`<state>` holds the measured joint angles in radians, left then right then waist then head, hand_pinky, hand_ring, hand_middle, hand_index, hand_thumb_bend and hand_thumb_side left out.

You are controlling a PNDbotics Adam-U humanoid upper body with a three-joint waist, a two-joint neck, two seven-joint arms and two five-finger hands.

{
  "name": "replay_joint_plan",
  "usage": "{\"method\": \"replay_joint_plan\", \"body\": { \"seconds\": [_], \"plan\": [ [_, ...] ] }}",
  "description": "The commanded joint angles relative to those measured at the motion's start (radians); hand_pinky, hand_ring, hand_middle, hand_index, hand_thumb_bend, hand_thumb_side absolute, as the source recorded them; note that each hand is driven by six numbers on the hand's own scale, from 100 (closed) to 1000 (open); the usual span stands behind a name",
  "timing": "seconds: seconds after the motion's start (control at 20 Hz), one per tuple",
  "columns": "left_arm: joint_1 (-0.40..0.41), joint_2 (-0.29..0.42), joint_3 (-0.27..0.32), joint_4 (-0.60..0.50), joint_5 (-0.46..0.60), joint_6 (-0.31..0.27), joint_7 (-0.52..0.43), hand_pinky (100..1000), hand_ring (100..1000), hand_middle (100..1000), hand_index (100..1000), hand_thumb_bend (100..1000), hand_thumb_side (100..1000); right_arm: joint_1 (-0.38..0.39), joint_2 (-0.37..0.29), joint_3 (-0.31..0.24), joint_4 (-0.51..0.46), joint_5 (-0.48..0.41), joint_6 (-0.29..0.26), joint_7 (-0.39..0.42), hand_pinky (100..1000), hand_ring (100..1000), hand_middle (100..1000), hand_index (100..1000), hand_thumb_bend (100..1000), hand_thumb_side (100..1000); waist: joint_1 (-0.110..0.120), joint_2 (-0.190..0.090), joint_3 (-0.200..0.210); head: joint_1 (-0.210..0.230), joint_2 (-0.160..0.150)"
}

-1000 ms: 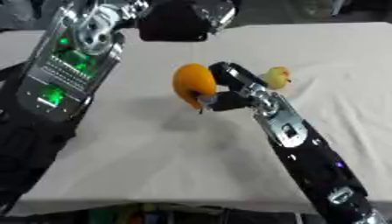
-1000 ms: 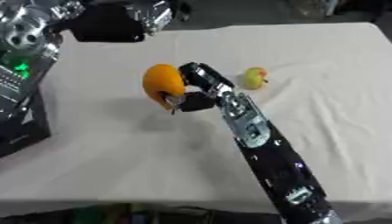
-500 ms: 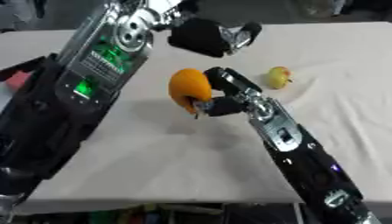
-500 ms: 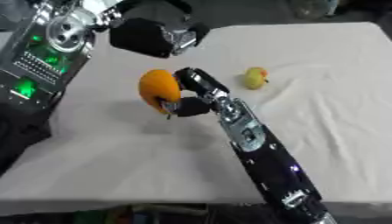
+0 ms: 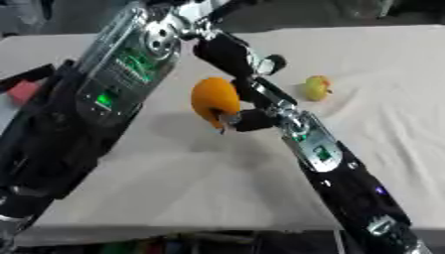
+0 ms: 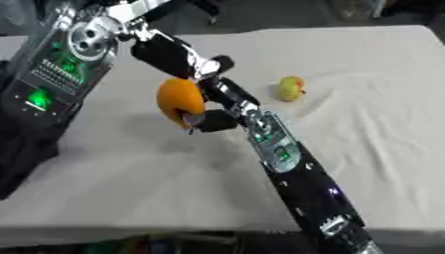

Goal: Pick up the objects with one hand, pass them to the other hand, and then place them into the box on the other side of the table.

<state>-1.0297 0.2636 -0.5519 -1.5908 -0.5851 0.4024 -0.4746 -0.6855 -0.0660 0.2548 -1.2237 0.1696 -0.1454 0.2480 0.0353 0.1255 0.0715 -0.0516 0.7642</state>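
An orange (image 5: 214,97) is held above the white tablecloth (image 5: 174,163), left of centre. My right hand (image 5: 250,118), at the end of the arm that rises from the lower right, is shut on it from its right side. My left hand (image 5: 228,53) comes down from the upper left and hovers just above and behind the orange, with its fingers (image 5: 271,64) relaxed and holding nothing. It does not touch the orange. A small yellow-green and red fruit (image 5: 317,88) lies on the cloth to the right.
My bulky left forearm (image 5: 121,74), with its green lights, covers much of the table's left side. A red object (image 5: 23,92) shows at the left edge. The cloth is rumpled near the small fruit. The table's front edge (image 5: 191,229) runs along the bottom.
My left arm has swung down and to the right, bringing its hand close above the orange. The right hand has kept the orange in nearly the same place.
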Motion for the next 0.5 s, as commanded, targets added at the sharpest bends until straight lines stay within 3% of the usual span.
{"method": "replay_joint_plan", "body": {
  "seconds": [0.05,0.5],
  "plan": [
    [-0.029,0.017,0.011,0.033,-0.053,-0.031,-0.051,919,852,789,853,493,250,-0.015,-0.001,-0.004,-0.014,0.011,-0.003,-0.021,695,526,403,389,207,100,0.012,-0.037,0.003,-0.005,0.006],
    [-0.087,0.023,0.0,0.174,-0.186,-0.136,-0.201,926,862,802,862,597,293,0.004,-0.036,0.003,-0.032,0.032,-0.024,-0.095,698,525,403,390,217,100,0.012,-0.047,0.013,-0.031,0.006]
  ]
}}
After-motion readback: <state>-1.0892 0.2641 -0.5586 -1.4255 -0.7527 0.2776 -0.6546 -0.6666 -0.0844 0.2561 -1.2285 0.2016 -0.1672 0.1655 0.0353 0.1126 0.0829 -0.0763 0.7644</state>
